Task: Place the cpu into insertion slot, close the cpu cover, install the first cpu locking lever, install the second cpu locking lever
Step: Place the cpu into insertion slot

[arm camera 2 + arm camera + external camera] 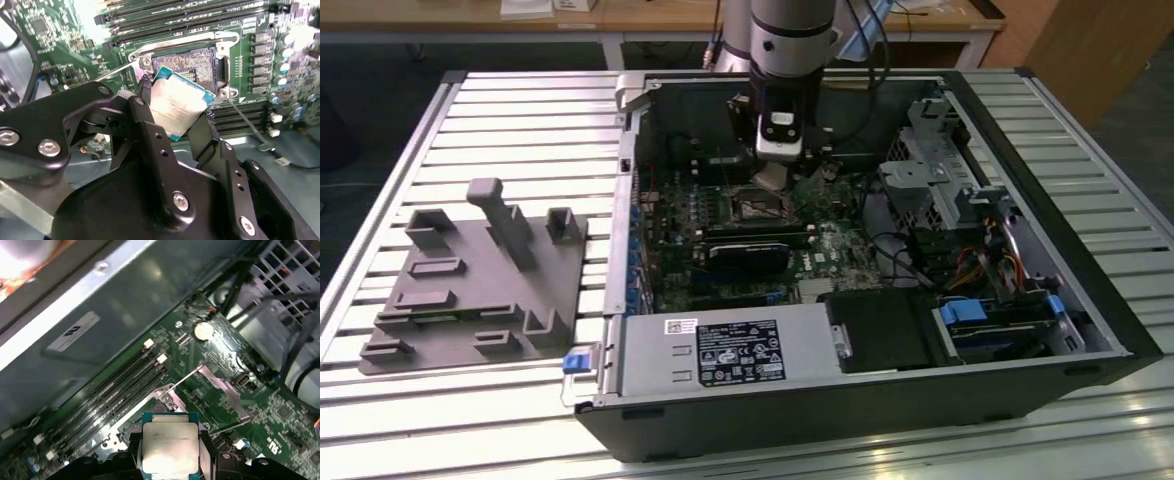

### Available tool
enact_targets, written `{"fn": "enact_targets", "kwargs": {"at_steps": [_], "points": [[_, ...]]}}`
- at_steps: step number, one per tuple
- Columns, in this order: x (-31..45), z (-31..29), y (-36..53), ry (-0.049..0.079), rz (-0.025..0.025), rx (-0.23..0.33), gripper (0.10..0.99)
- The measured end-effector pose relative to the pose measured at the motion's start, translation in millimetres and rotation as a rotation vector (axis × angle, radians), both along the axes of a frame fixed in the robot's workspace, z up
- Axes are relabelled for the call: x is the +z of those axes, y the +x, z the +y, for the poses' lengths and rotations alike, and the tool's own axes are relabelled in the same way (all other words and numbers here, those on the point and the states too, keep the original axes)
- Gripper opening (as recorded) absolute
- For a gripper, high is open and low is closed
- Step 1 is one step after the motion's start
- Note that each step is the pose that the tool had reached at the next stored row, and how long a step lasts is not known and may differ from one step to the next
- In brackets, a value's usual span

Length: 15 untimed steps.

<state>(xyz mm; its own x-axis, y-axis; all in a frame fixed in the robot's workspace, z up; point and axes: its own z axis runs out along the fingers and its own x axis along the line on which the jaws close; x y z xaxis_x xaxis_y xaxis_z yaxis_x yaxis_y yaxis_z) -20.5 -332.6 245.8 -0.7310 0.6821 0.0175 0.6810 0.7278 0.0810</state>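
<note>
The open computer case lies on the slatted table and holds the motherboard. Inside it, the gripper is clenched on the cpu, which hangs just above the insertion slot. The slot is bare, and the cpu cover is folded open beside it. A grey fixture lies beside the case.

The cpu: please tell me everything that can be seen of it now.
The cpu is a small flat square chip with a silvery-tan metal top and a teal-green edge. The tool grips it on two opposite sides between its black fingers. In the second wrist view it is tilted in front of the open socket, not yet seated in it.
</note>
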Motion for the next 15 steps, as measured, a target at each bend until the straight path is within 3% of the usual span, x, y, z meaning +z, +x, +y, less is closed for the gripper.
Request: {"fn": "enact_targets", "kwargs": {"at_steps": [15], "points": [[-5.0,0.0,0.0,0.0,0.0,-0.273,0.541]]}}
